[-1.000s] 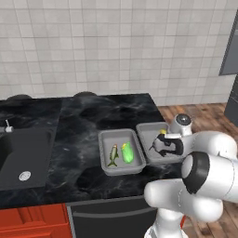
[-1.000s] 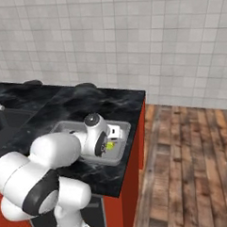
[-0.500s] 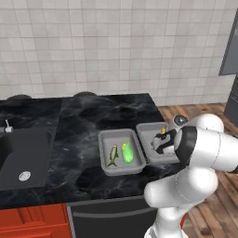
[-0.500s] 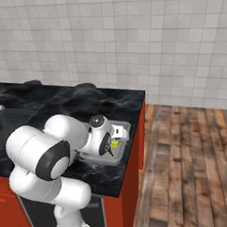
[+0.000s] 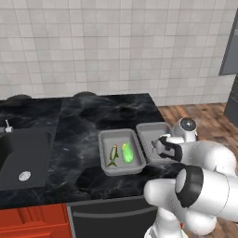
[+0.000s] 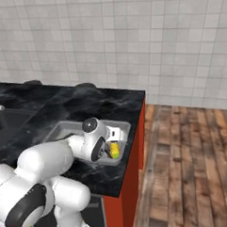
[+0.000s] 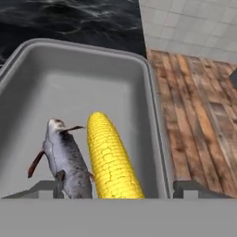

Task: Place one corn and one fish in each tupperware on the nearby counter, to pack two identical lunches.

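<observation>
Two grey tupperware trays sit side by side near the right end of the black marble counter [image 5: 83,121], close to its front edge. The left tray [image 5: 108,137] holds a pale olive fish [image 5: 113,155] and, just to that fish's right, a lime-green corn cob [image 5: 127,152]. The right tray [image 7: 83,88], touching the left one along its long rim, holds a dark grey fish [image 7: 69,162] lying against a yellow corn cob [image 7: 109,157], the cob on the side nearer the counter's right end. The gripper [image 7: 118,187] hangs low over this right tray, its two fingertips [image 7: 44,187] spread wide apart with the grey fish and yellow cob lying between them, neither one pinched.
</observation>
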